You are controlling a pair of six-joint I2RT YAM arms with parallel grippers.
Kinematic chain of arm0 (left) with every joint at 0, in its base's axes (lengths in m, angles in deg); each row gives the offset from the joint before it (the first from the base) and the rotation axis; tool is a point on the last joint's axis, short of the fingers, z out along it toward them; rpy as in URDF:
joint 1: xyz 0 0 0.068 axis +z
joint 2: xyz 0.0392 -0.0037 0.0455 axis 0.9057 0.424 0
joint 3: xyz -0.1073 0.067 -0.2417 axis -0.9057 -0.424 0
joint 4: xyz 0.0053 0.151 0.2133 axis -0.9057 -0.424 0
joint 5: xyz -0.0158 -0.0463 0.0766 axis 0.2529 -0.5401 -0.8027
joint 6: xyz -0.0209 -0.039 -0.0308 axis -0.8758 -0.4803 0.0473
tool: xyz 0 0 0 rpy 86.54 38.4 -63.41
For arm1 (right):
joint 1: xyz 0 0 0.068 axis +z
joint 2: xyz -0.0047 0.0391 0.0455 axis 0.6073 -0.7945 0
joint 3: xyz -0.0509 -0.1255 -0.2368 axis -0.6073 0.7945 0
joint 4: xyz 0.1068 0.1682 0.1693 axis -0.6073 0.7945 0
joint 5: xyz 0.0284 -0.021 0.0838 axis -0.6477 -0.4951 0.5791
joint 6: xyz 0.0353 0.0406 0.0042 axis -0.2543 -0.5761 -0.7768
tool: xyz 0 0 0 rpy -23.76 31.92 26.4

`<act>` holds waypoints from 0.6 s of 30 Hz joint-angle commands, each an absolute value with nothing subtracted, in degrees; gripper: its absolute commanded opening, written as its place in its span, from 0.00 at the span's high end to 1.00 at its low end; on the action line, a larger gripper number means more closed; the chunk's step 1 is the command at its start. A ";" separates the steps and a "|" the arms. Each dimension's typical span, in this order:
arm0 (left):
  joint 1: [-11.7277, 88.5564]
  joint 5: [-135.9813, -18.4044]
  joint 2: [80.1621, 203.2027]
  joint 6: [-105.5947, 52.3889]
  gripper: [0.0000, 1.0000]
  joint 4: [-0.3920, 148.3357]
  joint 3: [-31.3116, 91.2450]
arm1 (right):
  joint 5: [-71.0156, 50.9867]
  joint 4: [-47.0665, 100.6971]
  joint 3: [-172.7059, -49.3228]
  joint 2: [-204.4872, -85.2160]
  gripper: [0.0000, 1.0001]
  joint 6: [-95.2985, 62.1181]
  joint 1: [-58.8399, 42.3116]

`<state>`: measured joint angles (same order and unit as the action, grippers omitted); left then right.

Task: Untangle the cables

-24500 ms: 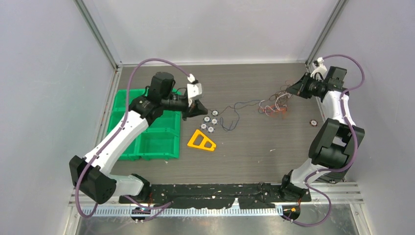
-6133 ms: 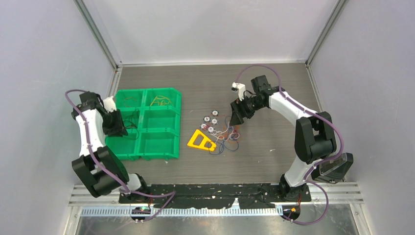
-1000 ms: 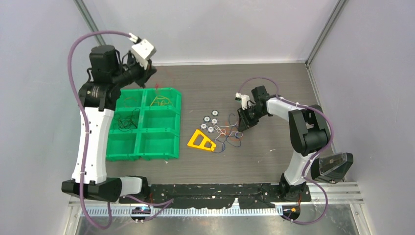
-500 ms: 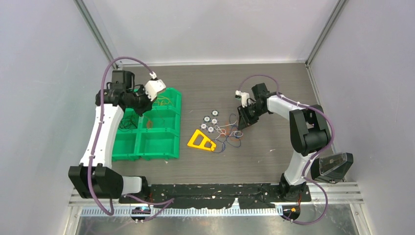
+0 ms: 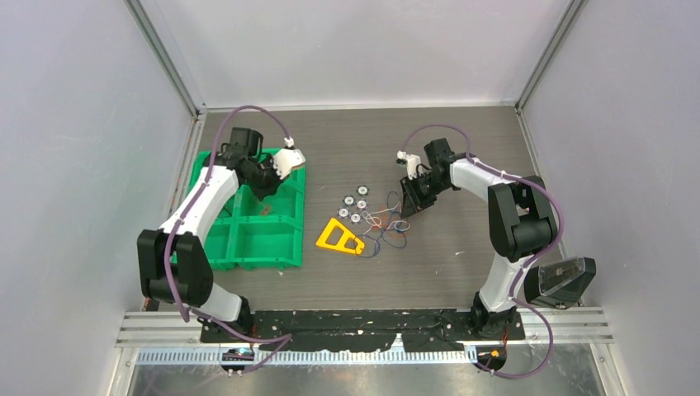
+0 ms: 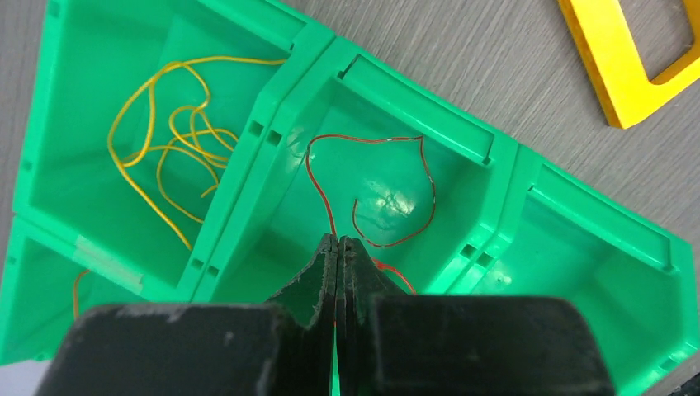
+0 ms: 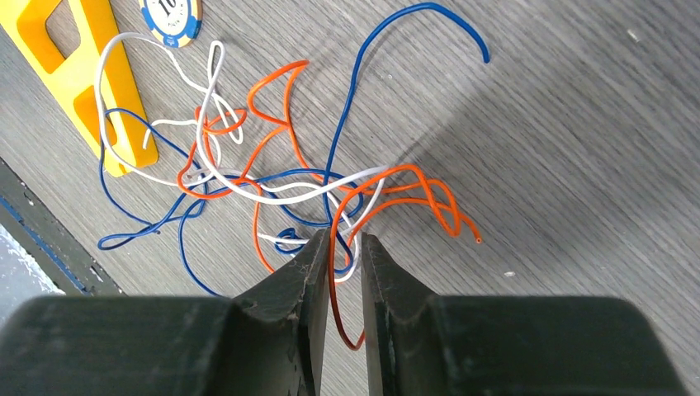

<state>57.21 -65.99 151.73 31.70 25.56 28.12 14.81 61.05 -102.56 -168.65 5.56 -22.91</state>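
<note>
Your left gripper [image 6: 338, 241] pinches shut on a red cable [image 6: 363, 138] over the green tray [image 6: 248, 144]. Your right gripper [image 7: 342, 241], jaws barely parted, straddles an orange cable [image 7: 333, 247].

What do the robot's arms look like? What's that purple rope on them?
The left arm and right arm both have smooth white shells with chunky black joints. A thick purple cable loops along each one. Each ends in a black tool, the left tool and right tool, made of two flat fingers, with a small white box by the wrist.
</note>
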 commanded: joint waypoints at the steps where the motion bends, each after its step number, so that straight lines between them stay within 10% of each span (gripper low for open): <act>1: 57.62 -67.97 151.96 33.47 1.00 30.49 25.51 | 15.07 61.82 -104.94 -167.76 0.75 5.64 -23.13; 4: 59.61 -66.96 149.88 35.34 0.97 29.21 23.14 | 15.42 62.01 -104.31 -166.60 0.74 6.21 -23.15; 6: 59.98 -66.09 148.68 36.13 0.57 26.38 23.67 | 16.04 61.99 -103.91 -166.43 0.71 6.23 -23.16; 9: 59.97 -61.65 146.43 34.88 0.30 20.92 27.37 | 17.06 61.88 -103.76 -166.64 0.60 6.16 -23.10; 15: 57.22 -52.19 142.77 25.87 0.17 23.66 32.72 | 18.44 59.86 -105.25 -169.06 0.59 4.32 -22.56; 18: 52.34 -51.77 143.96 22.91 0.16 25.93 33.59 | 19.44 60.67 -106.89 -169.24 0.90 5.84 -22.45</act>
<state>57.36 -57.29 143.94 28.79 22.72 31.29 16.93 61.42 -103.17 -169.02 5.19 -22.82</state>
